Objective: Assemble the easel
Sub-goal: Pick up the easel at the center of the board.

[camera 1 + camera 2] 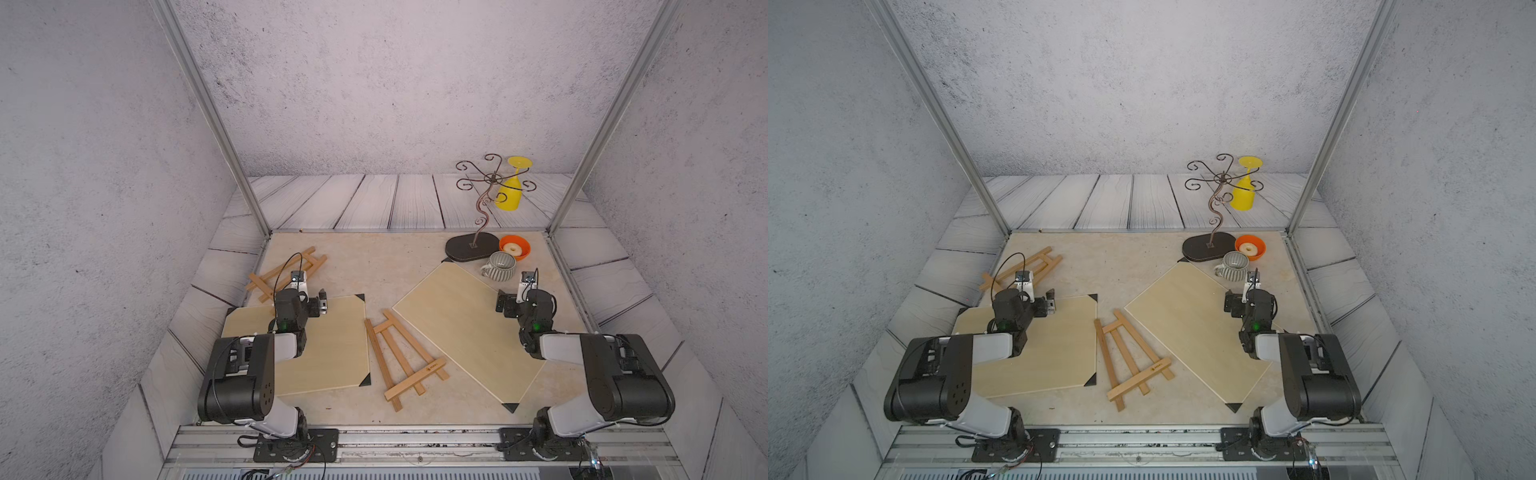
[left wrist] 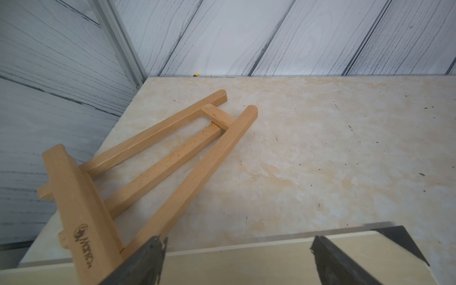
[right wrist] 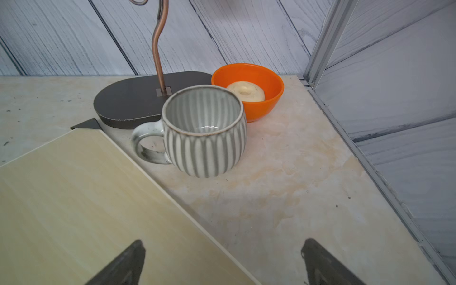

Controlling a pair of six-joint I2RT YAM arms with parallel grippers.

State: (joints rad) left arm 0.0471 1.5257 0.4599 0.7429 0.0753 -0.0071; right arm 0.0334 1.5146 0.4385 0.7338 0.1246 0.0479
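Facing the far easel (image 2: 170,160), our left gripper (image 2: 238,239) — jaws apart — sits nearest; its legs seemingly run diagonally away. Right gripper (image 3: 223,243) gapes too.

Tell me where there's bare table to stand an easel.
Widest bare patch: far middle of the table, between the far easel and the stand base. The left board, right board and middle easel fill the near half. Crowded: far right corner, mug and orange bowl.

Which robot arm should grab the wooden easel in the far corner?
Left, probably. The left gripper hangs open right next to that easel. The right gripper, open too, is far across the table beside the striped mug.
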